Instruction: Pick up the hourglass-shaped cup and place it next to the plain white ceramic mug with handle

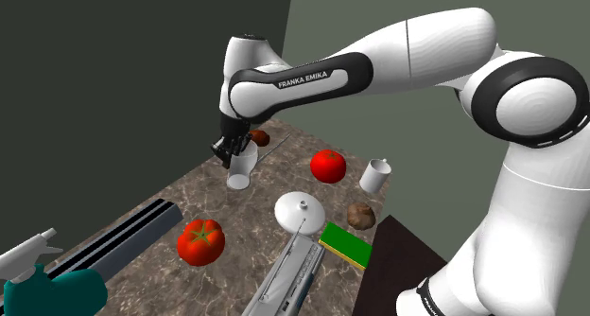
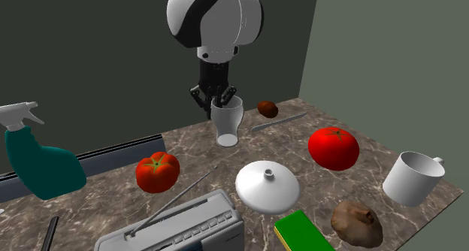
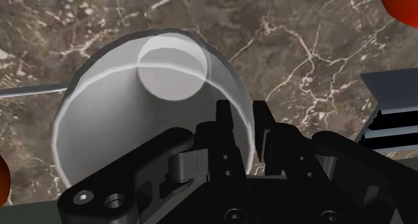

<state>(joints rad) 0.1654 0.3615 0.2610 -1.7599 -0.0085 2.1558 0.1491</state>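
Marbled brown counter (image 1: 246, 231) — our gripper (image 3: 244, 121), fingers tight on the rim of the pale cup (image 3: 127, 115), one inside, one outside.

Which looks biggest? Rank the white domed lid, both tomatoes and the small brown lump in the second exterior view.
1. White domed lid, though it is nearest the camera, so unsure.
2. Right-hand tomato and left-hand tomato look about alike.
3. Small brown lump, farthest back.

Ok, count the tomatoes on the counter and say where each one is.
2. One tomato lies between the cup and the white mug; the other tomato sits between the teal spray bottle and the white lid. Others could hide behind the arm.
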